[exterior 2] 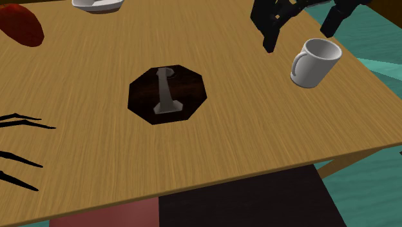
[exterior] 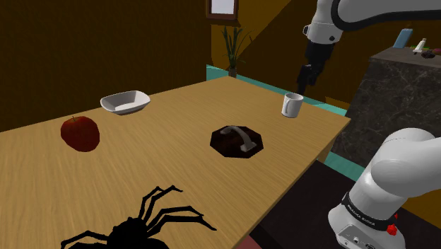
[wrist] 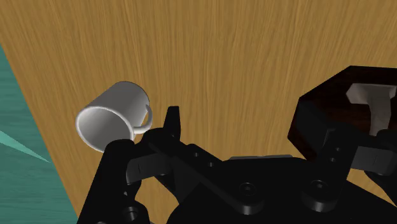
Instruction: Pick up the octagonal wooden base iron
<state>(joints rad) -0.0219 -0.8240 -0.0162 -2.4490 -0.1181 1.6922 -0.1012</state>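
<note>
Dark octagonal iron (exterior: 237,141) with grey handle, flat on the wooden table.

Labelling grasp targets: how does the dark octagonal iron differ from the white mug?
The dark octagonal iron is low, flat and wide; the white mug is taller and round. The iron's grey handle arches over its top; the mug's loops from its side. Both stand on the wooden table.

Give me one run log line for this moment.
gripper: open, empty, raised near mug | iron: flat on table, not grasped | stage: pre-grasp
</note>
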